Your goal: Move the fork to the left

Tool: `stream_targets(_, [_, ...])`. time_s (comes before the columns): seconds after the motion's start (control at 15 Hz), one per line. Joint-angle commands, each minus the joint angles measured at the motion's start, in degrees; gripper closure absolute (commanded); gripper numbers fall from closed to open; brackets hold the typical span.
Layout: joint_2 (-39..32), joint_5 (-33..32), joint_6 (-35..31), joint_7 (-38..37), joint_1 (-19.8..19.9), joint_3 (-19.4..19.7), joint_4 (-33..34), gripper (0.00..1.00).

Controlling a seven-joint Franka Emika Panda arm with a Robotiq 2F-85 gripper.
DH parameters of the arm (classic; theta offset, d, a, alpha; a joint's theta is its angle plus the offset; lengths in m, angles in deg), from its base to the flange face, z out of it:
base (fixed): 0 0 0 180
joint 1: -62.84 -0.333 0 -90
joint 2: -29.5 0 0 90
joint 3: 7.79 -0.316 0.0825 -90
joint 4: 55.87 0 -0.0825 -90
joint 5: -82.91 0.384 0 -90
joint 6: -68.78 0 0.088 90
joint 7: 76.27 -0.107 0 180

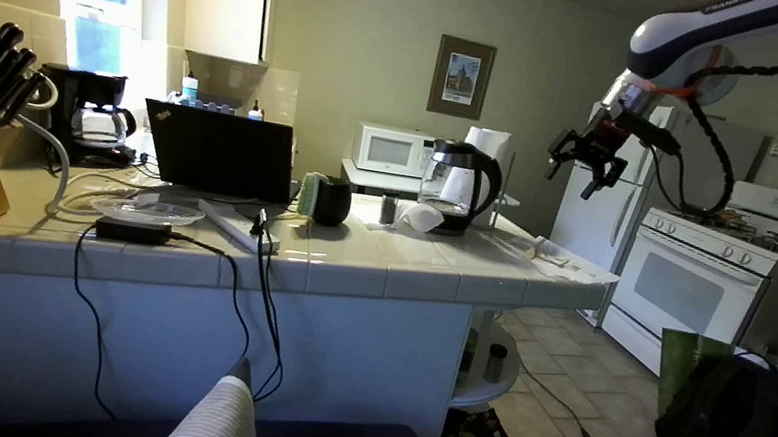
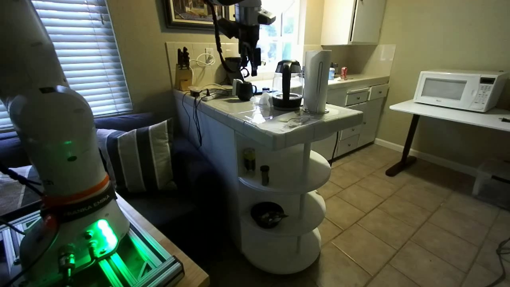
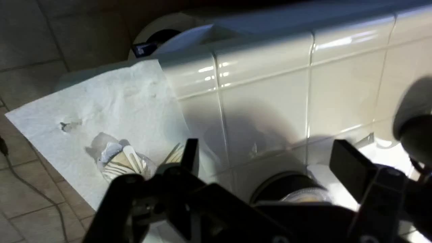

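Wrist view: the gripper [image 3: 269,162] stood wide, empty; the apparent fork [image 3: 173,155] lay on the paper sheet [image 3: 135,104], partly hidden. Step judged pre-grasp; next move called for alignment above it, then lowering.

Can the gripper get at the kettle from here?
Probably yes: the gripper hangs open above the counter, and the kettle shows its handle unobstructed in both exterior views. A paper towel roll close beside could crowd the jaws.

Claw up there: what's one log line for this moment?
Claw: open, empty, higher than counter | Paper sheet: overhanging counter edge, small items on it | Fork: not clearly identifiable
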Motion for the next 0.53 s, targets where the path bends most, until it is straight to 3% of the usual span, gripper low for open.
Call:
stream_targets(0.0, [-8.13, -1.06, -6.98, -9.18, 2.13, -0.81, 4.79, 0.0])
stream_targets(0.27, [-14.58, -6.19, -16.78, -19.98, 3.14, 0.38, 5.78, 0.0])
stream_targets(0.47, [-19.11, -13.52, -20.45, -30.94, 2.45, 2.48, 7.33, 0.0])
